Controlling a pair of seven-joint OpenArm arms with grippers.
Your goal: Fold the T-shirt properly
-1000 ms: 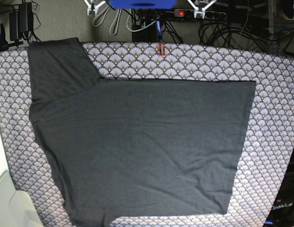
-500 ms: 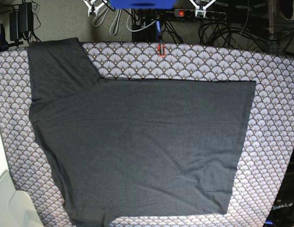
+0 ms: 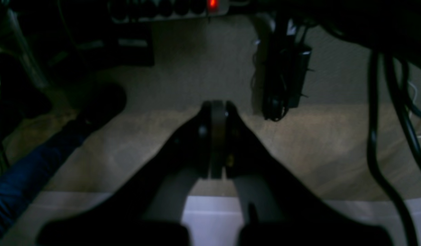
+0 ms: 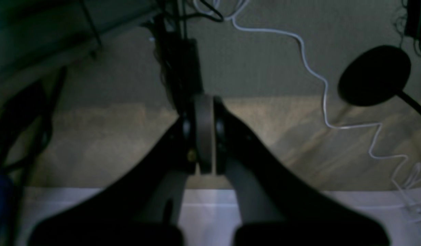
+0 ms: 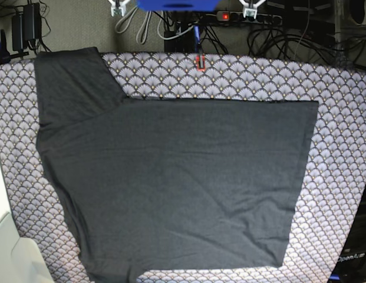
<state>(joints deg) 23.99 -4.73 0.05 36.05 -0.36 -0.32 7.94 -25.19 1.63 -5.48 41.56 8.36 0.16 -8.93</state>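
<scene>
Charcoal-grey fabric fills most of the base view: the T-shirt lies flat on the scallop-patterned tablecloth covering the counter, its body smooth with faint creases, one short sleeve angling to the far left corner. No stripe mark shows. Beyond the far edge, cables and a power strip sit. Both wrist views face the floor; the left tool and right tool are pressed together, holding nothing.
</scene>
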